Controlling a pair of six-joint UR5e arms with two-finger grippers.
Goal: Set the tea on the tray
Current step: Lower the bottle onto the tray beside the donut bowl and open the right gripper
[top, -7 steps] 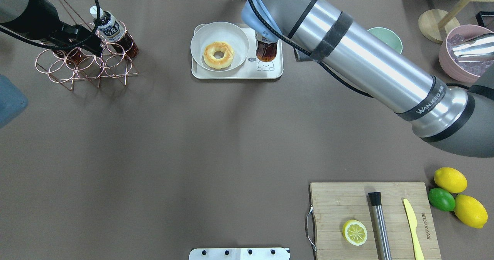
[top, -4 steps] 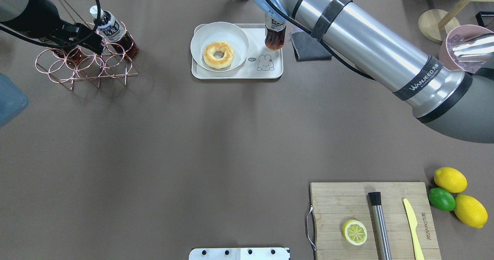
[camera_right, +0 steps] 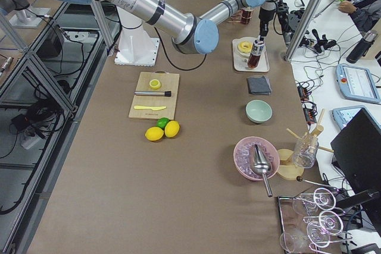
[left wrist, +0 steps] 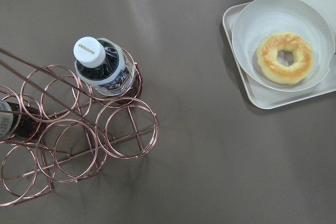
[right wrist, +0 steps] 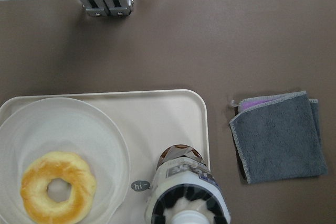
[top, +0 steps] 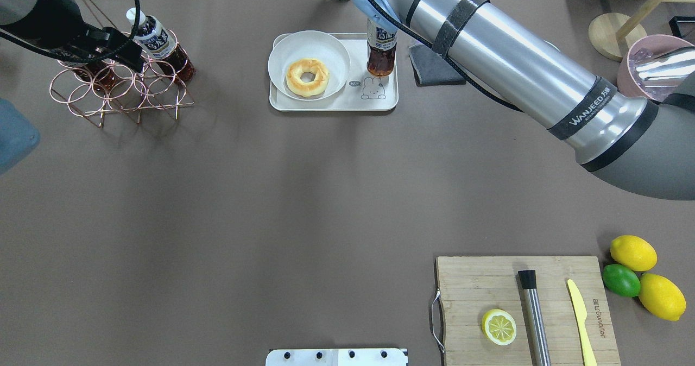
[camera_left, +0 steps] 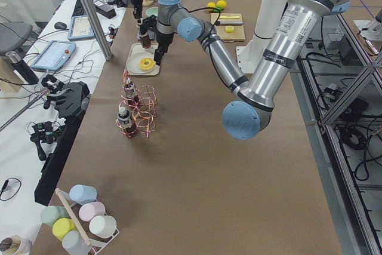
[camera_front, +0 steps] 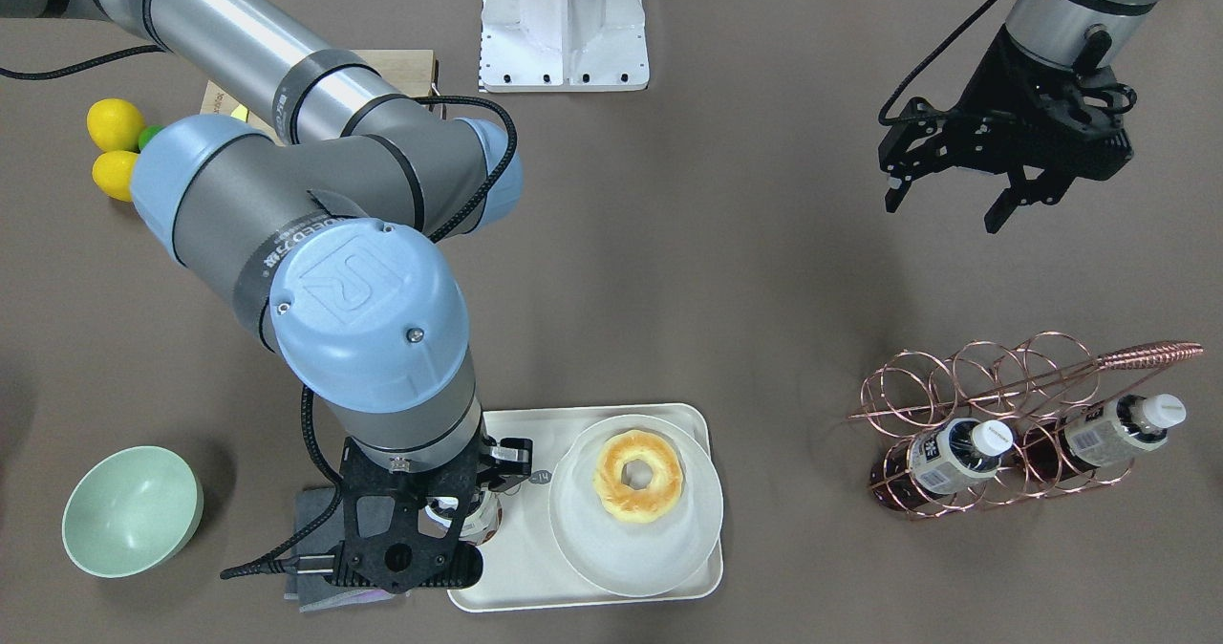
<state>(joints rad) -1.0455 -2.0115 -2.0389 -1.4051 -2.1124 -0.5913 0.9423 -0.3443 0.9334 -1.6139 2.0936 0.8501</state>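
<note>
The tea bottle point(top: 380, 54), with dark tea and a navy-and-white label, is upright over the right part of the cream tray point(top: 383, 99), just above the line-drawn animal. My right gripper point(camera_front: 449, 515) is shut on it from above. In the right wrist view the bottle point(right wrist: 186, 198) fills the bottom centre and my fingers are hidden. In the front-facing view only a bit of the bottle point(camera_front: 484, 522) shows beside the gripper. My left gripper point(camera_front: 946, 206) is open and empty, above the table near the copper rack point(top: 122, 92).
A white plate point(top: 326, 45) with a donut point(top: 307, 77) fills the tray's left part. The rack holds two more tea bottles point(camera_front: 955, 453) point(camera_front: 1108, 429). A grey cloth point(top: 434, 64) lies right of the tray. A green bowl point(camera_front: 132, 510), a cutting board point(top: 488, 284) and lemons point(top: 633, 253) are around.
My right gripper carried the tea bottle from over the drawing toward the tray's far right corner, then a little back. My left gripper stayed where it was over the rack.
</note>
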